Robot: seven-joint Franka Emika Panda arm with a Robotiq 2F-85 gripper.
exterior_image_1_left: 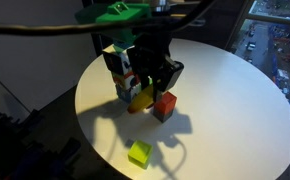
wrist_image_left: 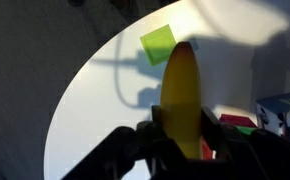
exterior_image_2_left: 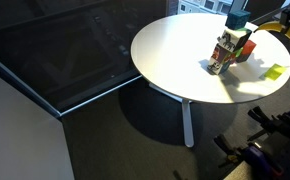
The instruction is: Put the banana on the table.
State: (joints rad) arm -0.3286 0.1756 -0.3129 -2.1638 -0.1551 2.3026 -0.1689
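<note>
Holding the banana (wrist_image_left: 182, 85) near its middle, the gripper (wrist_image_left: 183, 138) has its jaws clamped on the fruit from both sides, as the wrist view shows. One free part of the banana points away toward the yellow-green cube (wrist_image_left: 157, 45). The banana is over the table (wrist_image_left: 100, 100), close beside the blocks (exterior_image_1_left: 118, 62) and the red block (exterior_image_1_left: 165, 105). It does not yet touch the top.

I judge the banana to be light, and probably soft under the skin or a smooth toy. The skin looks a little slippery, so a firm but not hard squeeze is right. With the hold near the middle, the free parts are less likely to swing or tip down. A hold nearer to one end would be less stable. When it is released, the curved shape may rock or roll a little.

The table top is smooth, white and round, and it has bare space between the blocks and the cube for setting the fruit down. Around it the floor is dark. A glass partition (exterior_image_2_left: 65, 60) stands near, and a window (exterior_image_1_left: 275, 35) is beyond the table.
</note>
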